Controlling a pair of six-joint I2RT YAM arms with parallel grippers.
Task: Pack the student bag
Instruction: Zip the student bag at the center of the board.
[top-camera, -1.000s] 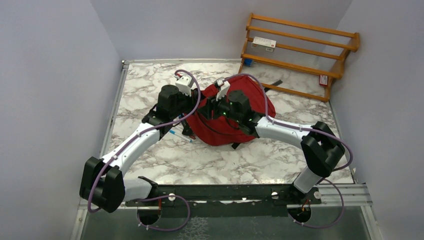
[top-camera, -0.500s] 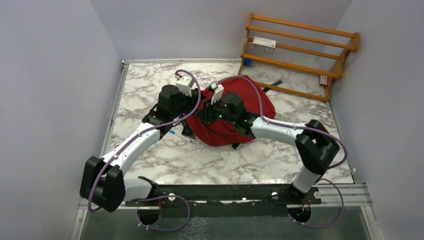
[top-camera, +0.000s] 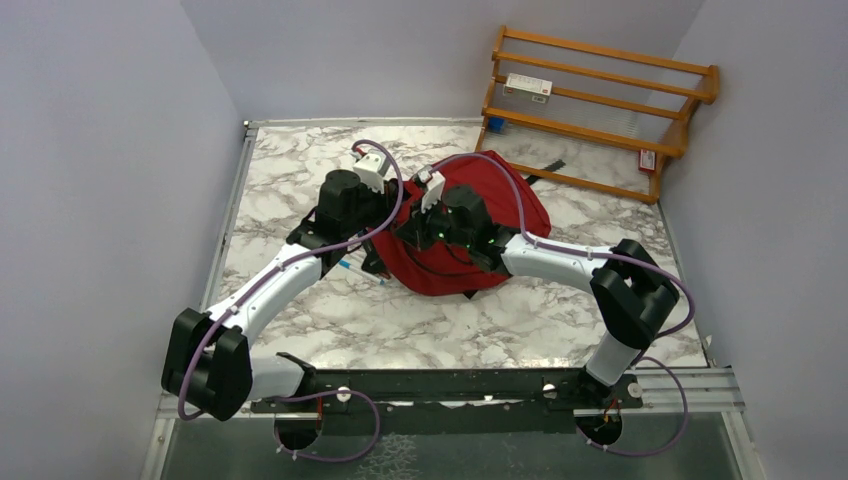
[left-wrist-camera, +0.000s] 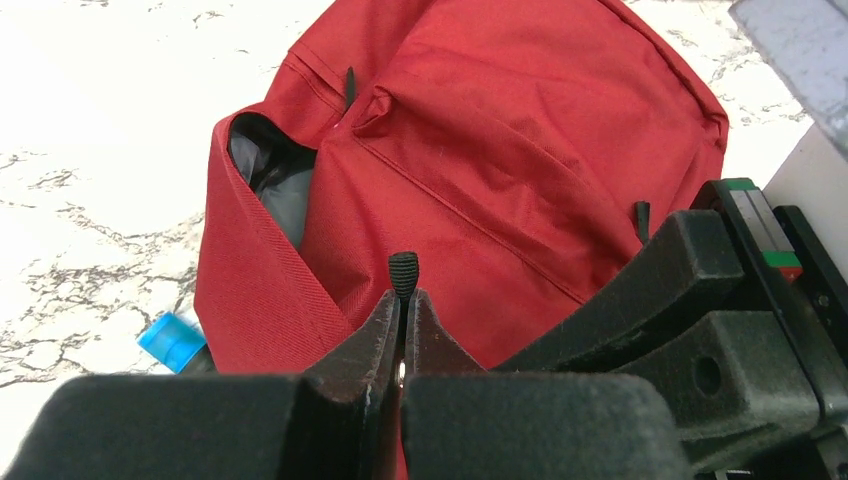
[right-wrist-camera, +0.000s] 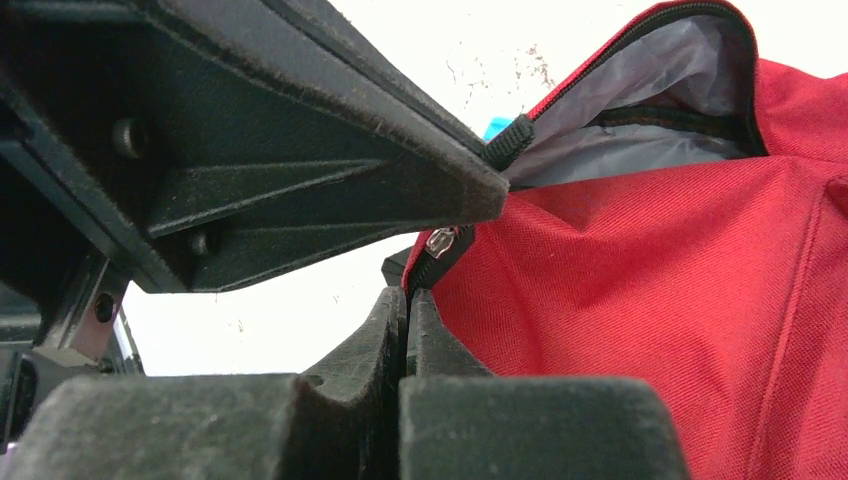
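The student bag (top-camera: 515, 205), a dark-red backpack, lies mid-table under both wrists. In the left wrist view its opening shows grey lining (left-wrist-camera: 268, 172) at the left. My left gripper (left-wrist-camera: 403, 300) is shut on a black ribbed zipper pull (left-wrist-camera: 403, 271) over the bag (left-wrist-camera: 520, 130). My right gripper (right-wrist-camera: 407, 298) is shut on the bag's black zipper edge just below the metal slider (right-wrist-camera: 439, 241). The left gripper's finger holds the pull (right-wrist-camera: 510, 140) just above it. From above, both grippers (top-camera: 385, 238) (top-camera: 410, 226) meet at the bag's left side.
A blue-and-white pen (top-camera: 357, 269) lies on the marble left of the bag; a blue object (left-wrist-camera: 170, 340) shows beside the bag. A wooden rack (top-camera: 600, 120) holding a small box (top-camera: 528, 87) stands at the back right. Grey walls close in both sides.
My right wrist has moved left toward the left gripper, and the bag's top has spread out to the right. The left arm has barely moved.
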